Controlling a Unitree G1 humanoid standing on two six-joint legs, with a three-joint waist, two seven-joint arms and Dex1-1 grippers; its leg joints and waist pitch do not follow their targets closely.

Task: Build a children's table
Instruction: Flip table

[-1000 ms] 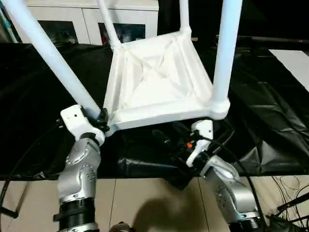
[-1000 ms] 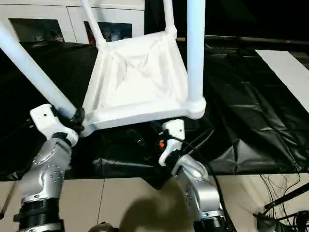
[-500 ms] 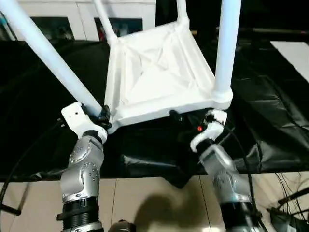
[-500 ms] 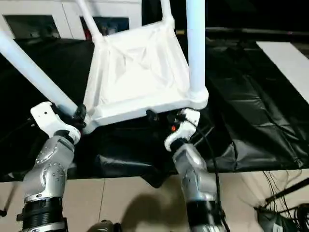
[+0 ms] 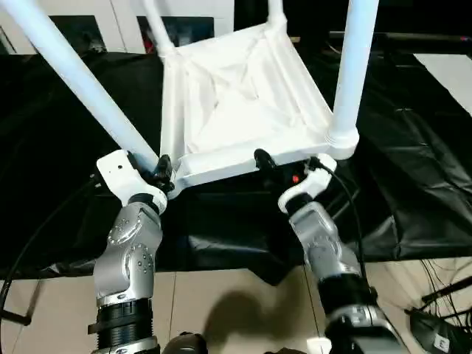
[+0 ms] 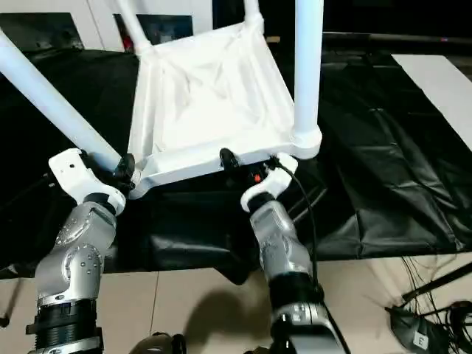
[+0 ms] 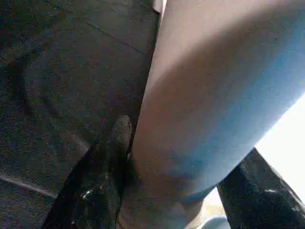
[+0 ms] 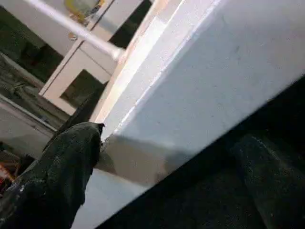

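In the left eye view the children's table (image 5: pixel 240 96) lay upside down in the upper centre of the frame on a black sheet (image 5: pixel 413 155), ribbed underside up, with its legs rising past the top edge. The left gripper (image 5: pixel 156 171), at centre left, was clenched around the base of the leg (image 5: pixel 81 81) that slanted toward the upper left, just as it had been a second earlier. The right gripper (image 5: pixel 284 164) was at centre, its jaws spread wide astride the tabletop's near edge, one finger (image 5: pixel 261 158) above the rim. A second before, it had hung lower and clear of that edge, under the right corner socket (image 5: pixel 343 144); the silver forearm had since swung in and now stood steeper.

The right eye view gave the same layout, with white cabinets (image 6: pixel 44 22) along the top left and pale floor (image 6: pixel 184 295) at the bottom.

In the left wrist view two black fingers (image 7: pixel 100 181) pressed on either side of the pale tubular leg (image 7: pixel 214 95).

In the right wrist view the white tabletop edge (image 8: pixel 214 86) ran diagonally between two widely parted fingers (image 8: pixel 62 167); whether either touched it could not be told.
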